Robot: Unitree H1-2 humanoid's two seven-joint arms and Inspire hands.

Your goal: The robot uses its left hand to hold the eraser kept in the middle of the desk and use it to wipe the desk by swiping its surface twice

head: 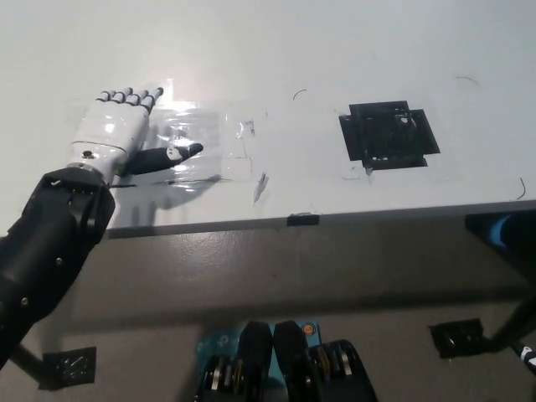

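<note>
Eraser: hidden, none of it shows from where I stand. Across the white desk [276, 50], a black tape square [388, 136] sits well apart from the white left hand [113, 134], which lies palm-down, fingers [130, 97] stretched flat over a glossy clear patch [205, 142].
</note>
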